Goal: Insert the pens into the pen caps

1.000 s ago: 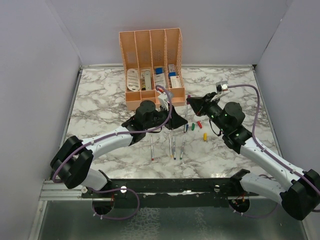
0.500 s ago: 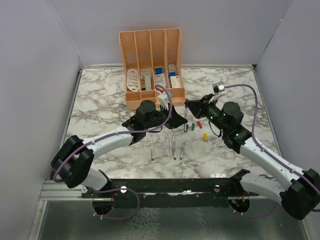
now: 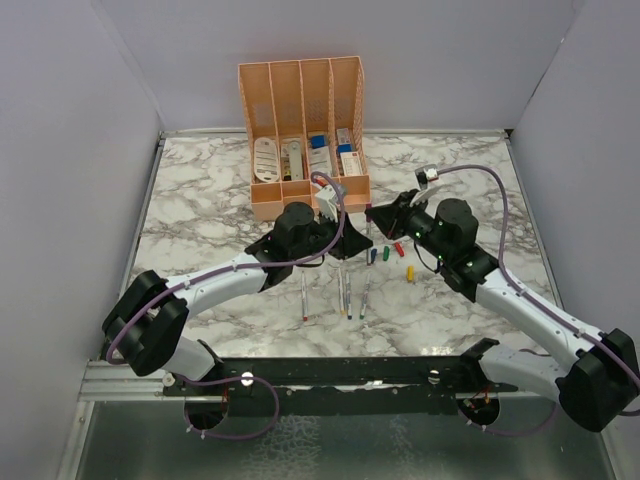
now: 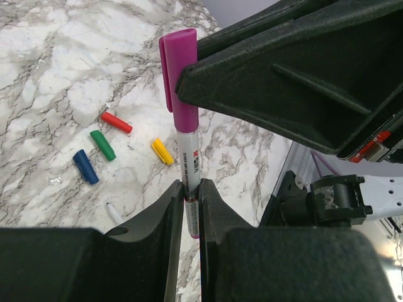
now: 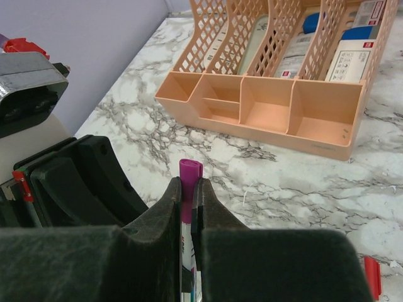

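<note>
The left pincer [image 4: 192, 200] clamps the purple pen [image 4: 191, 160]; the right pincer [image 5: 187, 200] clamps its purple cap [image 4: 179, 69]. The cap hides the tip.

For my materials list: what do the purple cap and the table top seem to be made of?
The purple cap: probably plastic, smooth with soft sheen. The table top: marble look, grey veins on white; stone or print, cannot tell.

The purple cap [image 4: 179, 75] was smooth plastic with a soft sheen, and the pen [image 4: 189, 165] under it had a glossy white plastic barrel. The left gripper [image 4: 191, 190] and right gripper [image 5: 187, 190] looked like matt black plastic, kinda grainy. The table [image 4: 50, 94] had a smooth marble-look top. The peach organiser [image 5: 264, 116] was matt plastic too.
</note>
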You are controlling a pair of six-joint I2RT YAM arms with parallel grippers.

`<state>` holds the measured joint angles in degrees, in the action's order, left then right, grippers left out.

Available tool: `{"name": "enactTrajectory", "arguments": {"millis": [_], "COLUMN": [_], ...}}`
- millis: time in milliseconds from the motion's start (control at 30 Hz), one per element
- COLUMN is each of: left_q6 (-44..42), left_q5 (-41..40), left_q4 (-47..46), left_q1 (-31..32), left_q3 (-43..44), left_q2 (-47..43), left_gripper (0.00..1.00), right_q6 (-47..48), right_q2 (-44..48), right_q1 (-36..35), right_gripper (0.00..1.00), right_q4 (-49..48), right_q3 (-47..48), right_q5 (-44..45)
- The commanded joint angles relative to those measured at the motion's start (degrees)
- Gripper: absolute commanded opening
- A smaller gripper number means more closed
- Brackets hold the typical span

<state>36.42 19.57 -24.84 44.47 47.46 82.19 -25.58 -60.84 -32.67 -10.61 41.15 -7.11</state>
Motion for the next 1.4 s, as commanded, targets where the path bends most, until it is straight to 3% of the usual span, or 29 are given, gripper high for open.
{"name": "enactTrajectory", "arguments": {"millis": [0, 467, 1367], "left_q6": [-1.0, -1.6, -0.9], "left_q5": [-5.6, -14.0, -13.7], "left_q4": [-5.4, -8.6, -10.1], "left_q1": [-0.2, -0.7, -3.0], "left_q3": [1.8, 1.4, 0.8], "left_q2": [-2.9, -6.8, -7.2], "left_gripper": [0.0, 0.0, 0.0], "right_q6": [1.4, 5.4, 6.0], "right_q2": [-2.3, -2.4, -5.5], "right_q1": [-0.5, -0.4, -0.5], "right_gripper": [0.01, 0.01, 0.01], "right_q4": [7.9, 10.0, 12.2], "right_q3": [0.7, -1.5, -0.2], "right_q5": [-4.6, -7.3, -7.8]}}
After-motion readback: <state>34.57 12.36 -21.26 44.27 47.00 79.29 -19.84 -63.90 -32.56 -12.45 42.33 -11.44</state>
